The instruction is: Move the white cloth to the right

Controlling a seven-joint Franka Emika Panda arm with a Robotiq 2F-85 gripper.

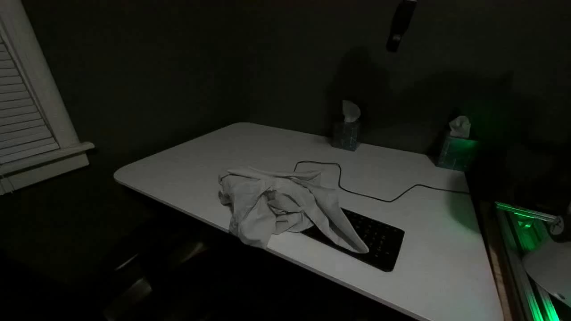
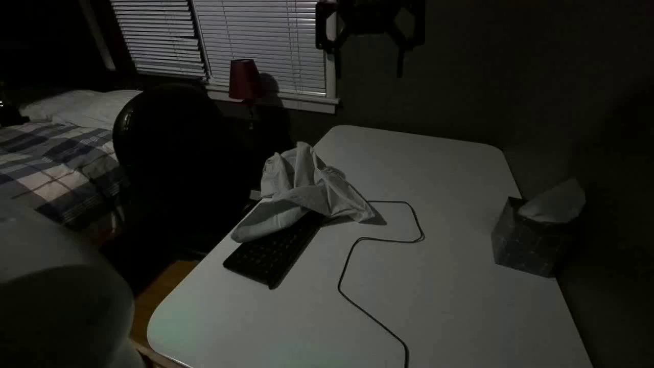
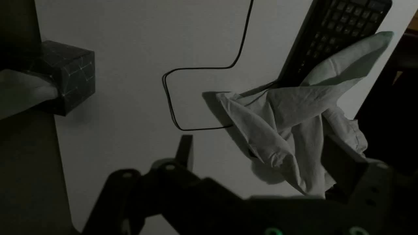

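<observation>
The white cloth (image 1: 267, 200) lies crumpled on the white table, draped over part of the black keyboard and reaching the table's near edge. It also shows in an exterior view (image 2: 311, 184) and in the wrist view (image 3: 294, 120). My gripper (image 3: 264, 151) shows in the wrist view, at the bottom. Its fingers are wide apart with nothing held between them. The cloth lies below and partly between the fingers, closer to the right-hand finger, which covers part of it. The gripper is not in contact with the cloth. The gripper is near the top in both exterior views.
The black keyboard (image 2: 276, 250) lies partly under the cloth. A thin black cable (image 1: 363, 195) winds across the white table (image 1: 178, 165). Tissue boxes (image 1: 345, 135) (image 1: 456, 153) stand along the wall side. A dark chair (image 2: 173, 168) stands beside the table. The room is dim.
</observation>
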